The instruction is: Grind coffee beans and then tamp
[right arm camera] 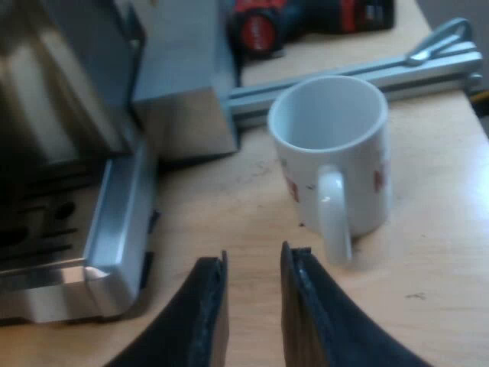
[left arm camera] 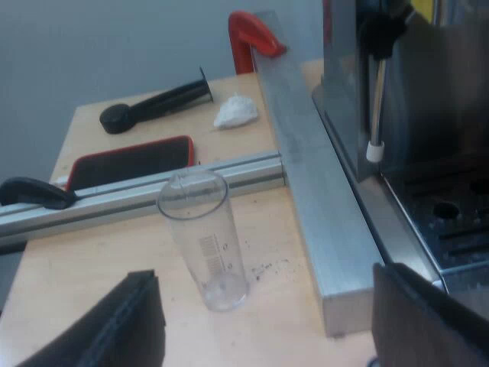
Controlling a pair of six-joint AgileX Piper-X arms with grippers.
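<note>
Left wrist view: the left end effector [left arm camera: 263, 279] is released, its two black fingers [left arm camera: 114, 325] spread wide with nothing between them, low over the pale wooden desk [left arm camera: 92, 267]. Between the fingers and a little beyond them, a clear plastic measuring glass [left arm camera: 205, 241] with printed graduations stands upright on the desk. Just beside it runs a thick grey aluminium bar [left arm camera: 306, 176], and against that bar's far side sits the stainless-steel espresso machine [left arm camera: 428, 115], its steam wand [left arm camera: 376, 99] hanging over the slotted drip tray [left arm camera: 451, 222]. A slimmer aluminium rail [left arm camera: 137, 195] crosses behind the glass. Beyond it lie a black slab edged in red [left arm camera: 130, 162], a long black tool [left arm camera: 157, 103], a white crumpled wad [left arm camera: 235, 112] and a red clamp [left arm camera: 252, 38].

Right wrist view: the right end effector [right arm camera: 254, 260] grasps nothing; its fingers [right arm camera: 210, 306] stand close with a narrow strip of desk showing between them. Just beyond stands an upright white ceramic mug [right arm camera: 328, 153] with red markings, handle turned toward the fingers. The espresso machine's front corner is near, well apart from the mug. A red-and-black power drill [right arm camera: 306, 19] lies beyond the rail.
</note>
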